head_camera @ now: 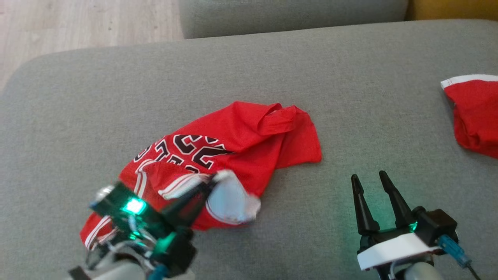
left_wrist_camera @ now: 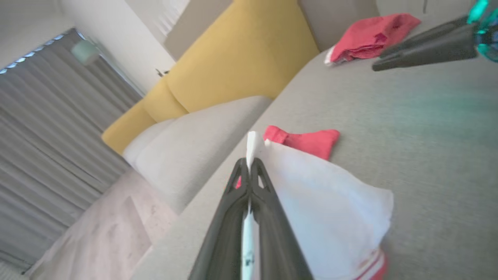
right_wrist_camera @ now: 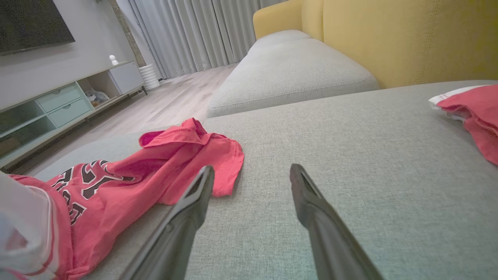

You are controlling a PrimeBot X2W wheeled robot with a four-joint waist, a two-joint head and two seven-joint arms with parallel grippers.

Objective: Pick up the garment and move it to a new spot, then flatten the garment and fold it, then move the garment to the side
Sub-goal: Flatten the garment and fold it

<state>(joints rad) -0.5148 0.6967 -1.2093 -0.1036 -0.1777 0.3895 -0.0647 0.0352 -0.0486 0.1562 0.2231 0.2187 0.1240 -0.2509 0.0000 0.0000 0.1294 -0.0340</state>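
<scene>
The left fingers [left_wrist_camera: 233, 210] are clamped shut on the white hem of the crumpled red mesh jersey [head_camera: 241, 147], which lies toward the near-left corner of the grey fabric sofa cushion [head_camera: 272, 62]. The right fingers [head_camera: 391, 194] stand spread and empty near the cushion's near edge, apart from the jersey.

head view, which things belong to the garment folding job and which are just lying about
Job:
red jersey, crumpled
left gripper, shut on its white edge
right gripper, open
grey sofa cushion under them

Lying about:
second red garment at the right edge
yellow backrest
wood floor
</scene>
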